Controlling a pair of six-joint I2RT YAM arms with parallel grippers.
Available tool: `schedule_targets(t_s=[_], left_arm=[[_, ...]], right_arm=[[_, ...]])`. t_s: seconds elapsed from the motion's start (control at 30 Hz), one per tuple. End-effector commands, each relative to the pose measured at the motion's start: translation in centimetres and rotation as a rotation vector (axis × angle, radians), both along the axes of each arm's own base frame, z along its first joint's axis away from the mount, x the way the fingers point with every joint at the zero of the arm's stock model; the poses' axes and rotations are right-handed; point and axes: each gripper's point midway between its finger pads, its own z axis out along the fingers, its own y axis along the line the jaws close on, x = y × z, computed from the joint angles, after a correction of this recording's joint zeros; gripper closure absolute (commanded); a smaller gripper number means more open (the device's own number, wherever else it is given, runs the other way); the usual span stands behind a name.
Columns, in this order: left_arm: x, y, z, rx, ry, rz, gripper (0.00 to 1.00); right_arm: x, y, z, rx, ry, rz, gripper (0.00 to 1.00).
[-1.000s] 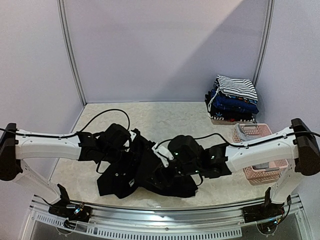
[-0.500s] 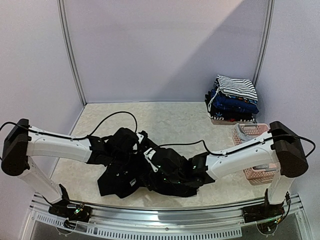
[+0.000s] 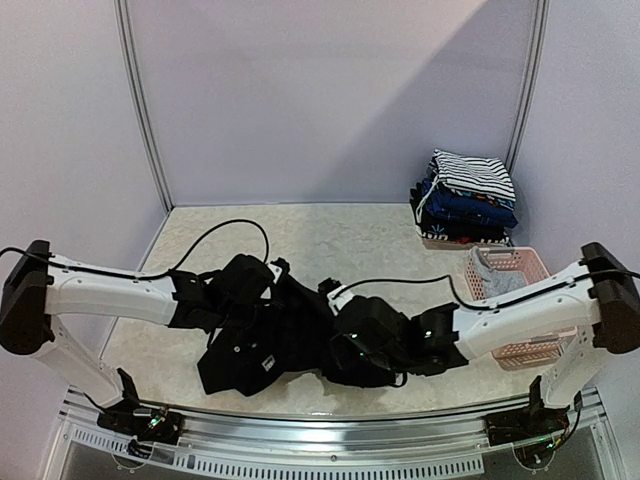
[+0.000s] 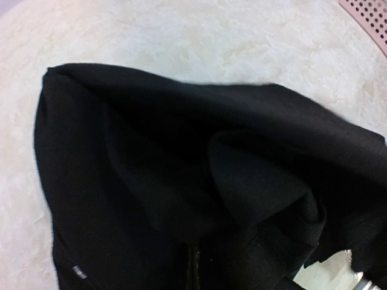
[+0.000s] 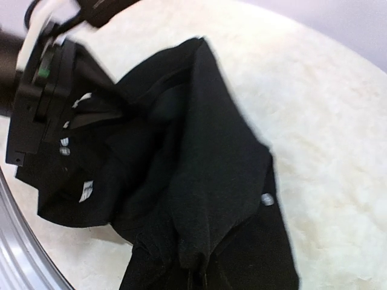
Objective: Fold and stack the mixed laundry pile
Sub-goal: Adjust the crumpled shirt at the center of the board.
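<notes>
A large black garment (image 3: 265, 350) lies crumpled near the table's front, between my two arms. My left gripper (image 3: 284, 289) is shut on its upper left part, and the cloth (image 4: 181, 181) bunches down into the closed jaws (image 4: 196, 272). From the right, my right gripper (image 3: 331, 300) is shut on another fold. In the right wrist view that fold of black cloth (image 5: 199, 181) gathers into the jaws (image 5: 196, 279), with a small white dot (image 5: 266, 199) beside it. A striped garment (image 3: 472, 174) tops the folded stack (image 3: 463, 212) at the back right. A grey garment (image 3: 497, 266) lies in the basket.
A pink lattice basket (image 3: 531, 355) stands at the right, under my right arm, and its corner (image 4: 370, 13) shows in the left wrist view. My left gripper's body (image 5: 39, 90) appears in the right wrist view. Walls close the back and sides.
Both grippers have gone from open to shut on the black garment. The right arm swung left over the cloth and then drew back a little to the right.
</notes>
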Motion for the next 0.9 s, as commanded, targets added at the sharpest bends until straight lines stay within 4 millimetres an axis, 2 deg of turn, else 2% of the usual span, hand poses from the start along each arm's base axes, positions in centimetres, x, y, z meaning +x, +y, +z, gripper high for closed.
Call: schedule_targets(t_s=[0.0,0.1,0.17,0.33,0.5,0.63,0.7,0.8,0.87], left_arm=[[-0.7,1.8,2.0,0.050,-0.037,-0.004,1.00],[-1.0,3.1,3.1,0.080,-0.049,-0.009,1.00],[-0.9,4.6,3.6,0.096,-0.047,0.006,1.00],[-0.1,9.2,3.4,0.123,-0.001,0.106,1.00],[0.7,13.1,3.2,0.161,0.014,0.212,1.00],[1.8,17.3,2.7,0.230,0.017,0.395,1.00],[2.3,18.8,2.4,0.236,0.020,0.465,1.00],[3.1,20.5,2.7,0.252,-0.021,0.554,0.91],[3.7,20.7,3.1,0.253,-0.043,0.572,0.75]], right_arm=[[2.4,-4.6,3.1,0.011,-0.038,-0.108,1.00],[4.4,-7.5,3.6,0.025,-0.018,-0.170,1.00],[5.8,-9.4,3.0,0.040,0.026,-0.204,1.00],[8.7,-13.1,1.0,0.057,0.128,-0.275,0.98],[11.1,-14.5,-1.1,0.054,0.207,-0.302,0.95],[12.8,-15.9,-3.1,0.018,0.253,-0.357,0.93],[13.5,-16.4,-3.8,0.003,0.276,-0.389,0.92],[14.2,-17.0,-4.4,-0.027,0.295,-0.420,0.84],[14.7,-16.8,-3.8,-0.030,0.286,-0.418,0.74]])
